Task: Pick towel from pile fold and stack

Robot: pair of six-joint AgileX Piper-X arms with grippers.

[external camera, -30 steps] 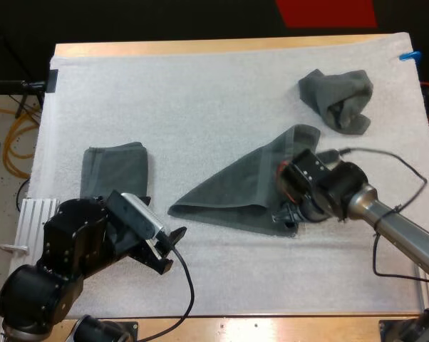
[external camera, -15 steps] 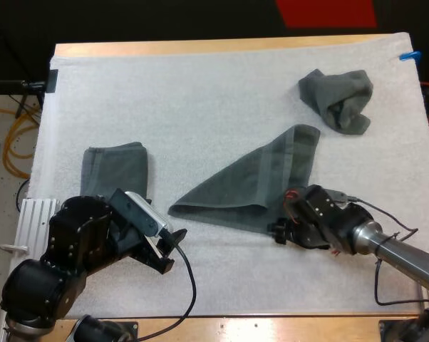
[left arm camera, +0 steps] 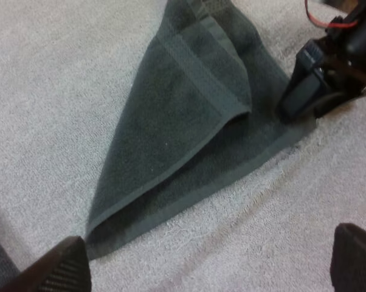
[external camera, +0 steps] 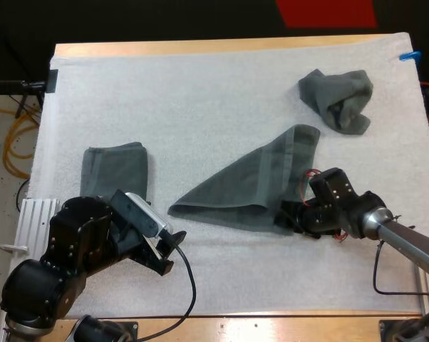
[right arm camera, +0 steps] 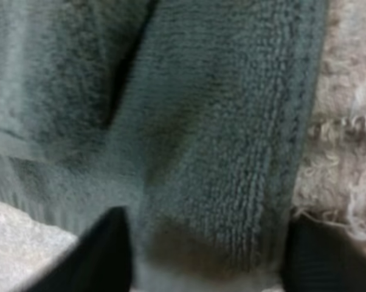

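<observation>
1. My left tool [external camera: 169, 249] hangs high over the white mat [external camera: 200, 92] at the near left of the wooden surface [external camera: 200, 47]. Its fingers [left arm camera: 61, 267] stand wide apart and hold nothing; only bare mat lies between them.
2. That tool faces the sharp left tip of the triangular towel [external camera: 243, 189]. The tip is well below it and not touching.
3. The triangular towel lies flat at the middle of the mat, doubled over on a diagonal. One tip points to the near left and one to the far right. In my left wrist view the upper layer stops short of the lower layer's hem, so a strip of the lower layer shows along the near edge.
4. My right tool [external camera: 291, 217] is down at the near right corner of this towel, right on its edge. Its fingers [right arm camera: 104, 255] are spread, one on each side of a hemmed strip of the cloth. The cloth lies flat between them, so I read the tool as spread over the towel rather than pinching it.
5. The crumpled towel [external camera: 339, 100] sits bunched at the far right of the mat, well apart from both tools and from the triangular towel.
6. The folded towel [external camera: 115, 171] lies flat on the left of the mat, just beyond my left arm and apart from the triangular one.
</observation>
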